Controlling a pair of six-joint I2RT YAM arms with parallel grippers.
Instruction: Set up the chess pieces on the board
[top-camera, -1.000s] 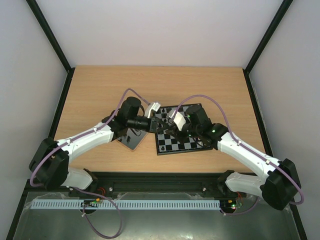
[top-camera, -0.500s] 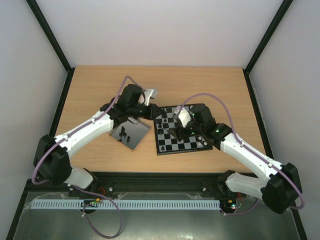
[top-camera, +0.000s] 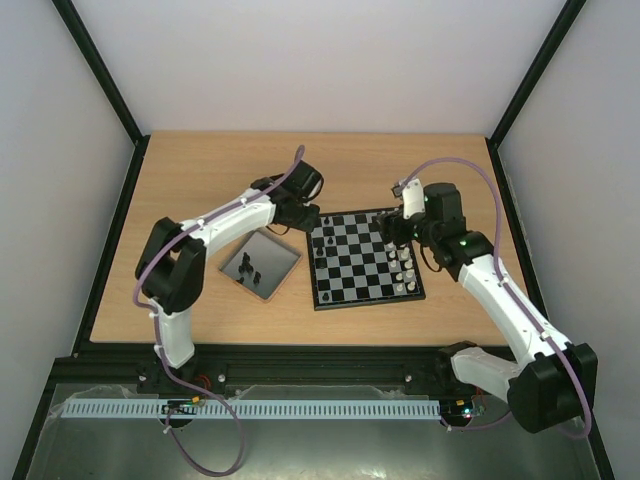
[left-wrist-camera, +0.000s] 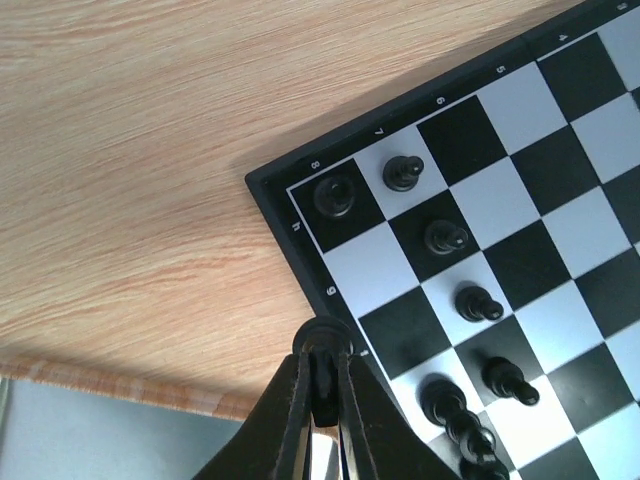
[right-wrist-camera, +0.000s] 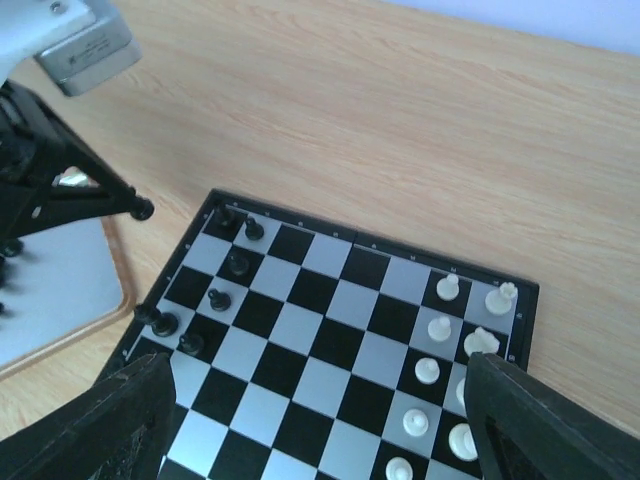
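Over the board (top-camera: 365, 262) now: the left end effector (left-wrist-camera: 322, 352) hangs at its 10 o'clock corner, pinched right down on what looks like a small black piece (left-wrist-camera: 322, 331), its round base showing beyond the tips. The right end effector (right-wrist-camera: 318, 365) is spread as wide as it goes and carries nothing, poised above the 2 o'clock side. On the squares, black chessmen (top-camera: 322, 246) line the 9 o'clock edge and white chessmen (top-camera: 405, 268) the 3 o'clock edge, both rows with gaps. A few more black ones stand in the grey tray (top-camera: 282, 258), which lies on the wooden surface (top-camera: 200, 170) just off the board at 9 o'clock. These men look feather-light and rigid, likely slick plastic, and widest at the foot — each should stand fairly steadily. Best hold, by the look of it: straight down from above, pinching the neck or head, tips barely wider than the piece. The release wants to be low, with the base flat on its square.
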